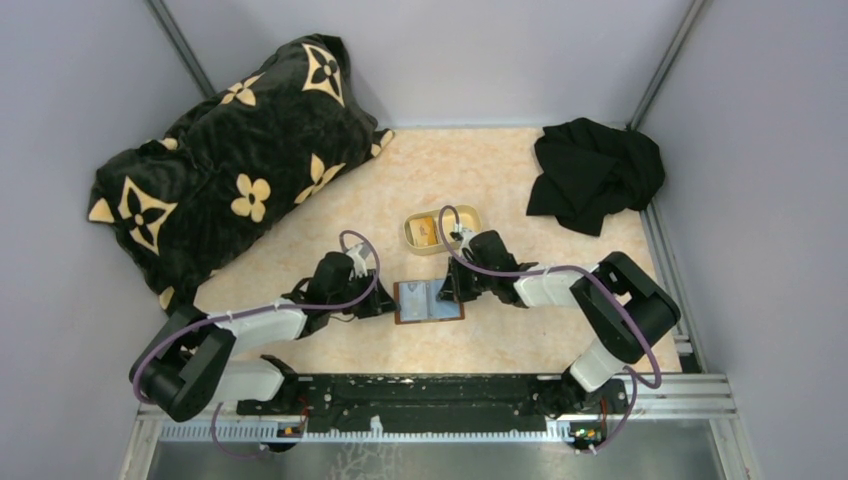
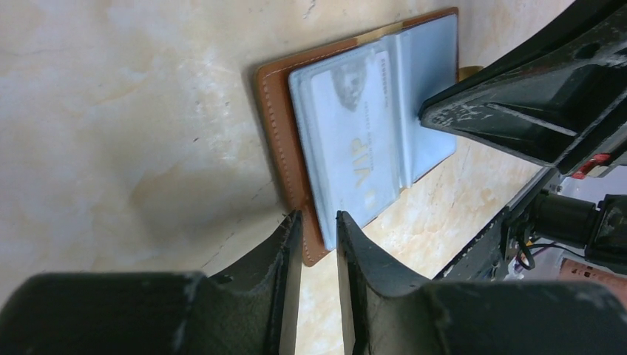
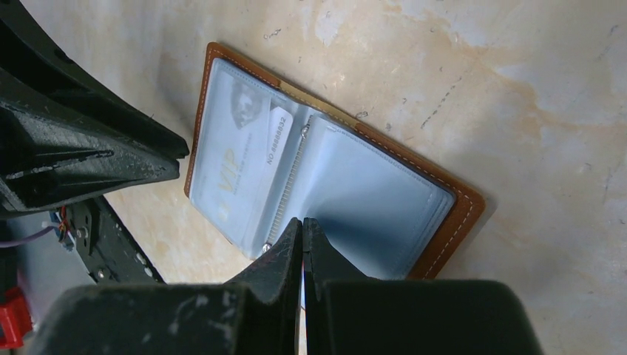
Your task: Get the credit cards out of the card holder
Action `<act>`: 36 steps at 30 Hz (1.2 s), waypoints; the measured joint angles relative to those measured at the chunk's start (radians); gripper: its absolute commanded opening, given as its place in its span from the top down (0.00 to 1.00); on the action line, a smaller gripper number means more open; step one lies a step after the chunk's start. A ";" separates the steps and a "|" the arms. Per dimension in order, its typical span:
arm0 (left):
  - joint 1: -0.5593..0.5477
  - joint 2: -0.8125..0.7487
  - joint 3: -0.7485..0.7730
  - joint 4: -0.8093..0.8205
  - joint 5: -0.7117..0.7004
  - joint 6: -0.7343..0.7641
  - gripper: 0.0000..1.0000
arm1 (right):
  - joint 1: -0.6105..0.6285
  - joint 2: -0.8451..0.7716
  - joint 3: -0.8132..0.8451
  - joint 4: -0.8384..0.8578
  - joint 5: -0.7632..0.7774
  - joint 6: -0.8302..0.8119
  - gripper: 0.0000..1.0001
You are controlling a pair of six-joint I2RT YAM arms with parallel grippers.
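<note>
A flowered pillow (image 1: 230,170), black cloth (image 1: 595,172) and oval tan tray (image 1: 441,230) sit behind on the marbled counter (image 1: 480,170). The stitched brown card holder (image 1: 430,300) lies open between the arms, a pale VIP card (image 2: 355,133) sleeved inside. The right gripper (image 3: 303,225), jaws closed, rests on its blue-grey page. The left gripper (image 2: 318,225) has jaws narrowly parted at its corner, grip unclear.

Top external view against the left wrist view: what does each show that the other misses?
Only the top external: the black flower-patterned pillow, crumpled black cloth and tan oval tray. Only the left wrist: VIP lettering on the pale grey card sleeved in the brown folding card holder, and the left gripper with jaws parted at its brown edge. Both: the open card holder, the shut right gripper on its blue-grey inside.
</note>
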 measured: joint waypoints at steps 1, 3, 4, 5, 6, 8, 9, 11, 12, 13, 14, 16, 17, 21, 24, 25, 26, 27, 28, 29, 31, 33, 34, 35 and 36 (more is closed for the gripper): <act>-0.004 0.002 0.005 -0.001 0.000 0.000 0.68 | 0.000 0.002 0.000 0.005 -0.002 0.000 1.00; -0.018 0.006 0.020 0.000 0.000 -0.005 0.66 | 0.000 0.006 0.000 0.014 -0.006 0.000 1.00; -0.023 0.008 0.027 0.001 0.000 -0.006 0.66 | 0.000 0.007 0.000 0.016 -0.006 0.000 1.00; -0.027 0.011 0.033 0.002 0.000 -0.008 0.65 | 0.000 0.008 0.000 0.017 -0.008 0.000 1.00; -0.032 0.013 0.040 0.003 0.000 -0.009 0.65 | 0.000 0.008 0.000 0.018 -0.008 0.000 1.00; -0.039 0.024 0.051 0.007 -0.001 -0.011 0.65 | 0.000 0.008 -0.005 0.025 -0.008 0.001 1.00; -0.042 0.033 0.055 0.011 -0.001 -0.011 0.65 | 0.000 0.008 -0.007 0.030 -0.009 0.002 1.00; -0.044 0.061 0.059 0.023 0.000 -0.011 0.65 | 0.000 0.008 -0.012 0.039 -0.009 0.004 1.00; -0.044 0.076 0.059 0.027 0.000 -0.012 0.65 | 0.000 0.008 -0.013 0.041 -0.009 0.006 1.00; -0.044 0.087 0.059 0.035 0.002 -0.016 0.64 | 0.000 0.008 -0.013 0.041 -0.009 0.007 1.00; -0.044 0.096 0.059 0.048 0.003 -0.018 0.64 | 0.000 0.008 -0.013 0.041 -0.009 0.007 1.00; -0.048 0.111 0.059 0.073 0.007 -0.022 0.64 | 0.000 0.008 -0.013 0.041 -0.009 0.008 1.00; -0.050 0.117 0.060 0.081 0.009 -0.023 0.64 | 0.000 0.008 -0.013 0.041 -0.009 0.008 1.00; -0.058 0.135 0.069 0.098 0.014 -0.026 0.64 | 0.000 0.008 -0.021 0.055 -0.010 0.008 1.00; -0.067 0.138 0.076 0.097 0.015 -0.026 0.64 | 0.000 0.013 -0.026 0.072 -0.014 0.010 1.00; -0.071 0.138 0.077 0.097 0.014 -0.026 0.64 | 0.000 0.016 -0.026 0.077 -0.016 0.011 1.00; -0.073 0.138 0.080 0.095 0.014 -0.026 0.64 | 0.000 0.019 -0.026 0.080 -0.017 0.011 1.00; -0.076 0.140 0.083 0.094 0.013 -0.026 0.64 | 0.000 0.021 -0.026 0.083 -0.018 0.012 1.00; -0.080 0.144 0.089 0.093 0.013 -0.026 0.64 | 0.000 0.024 -0.026 0.085 -0.018 0.011 1.00; -0.084 0.150 0.094 0.093 0.013 -0.026 0.64 | 0.000 0.026 -0.026 0.087 -0.020 0.012 1.00; -0.089 0.159 0.103 0.092 0.013 -0.026 0.64 | 0.000 0.026 -0.026 0.087 -0.020 0.012 1.00; -0.092 0.168 0.111 0.092 0.013 -0.026 0.64 | -0.002 0.028 -0.026 0.089 -0.021 0.012 1.00; -0.093 0.170 0.113 0.090 0.013 -0.026 0.64 | -0.002 0.029 -0.026 0.090 -0.023 0.012 1.00; -0.094 0.171 0.115 0.089 0.013 -0.026 0.64 | -0.002 0.030 -0.026 0.092 -0.024 0.012 1.00; -0.095 0.172 0.117 0.085 0.013 -0.026 0.64 | -0.002 0.031 -0.026 0.093 -0.024 0.013 1.00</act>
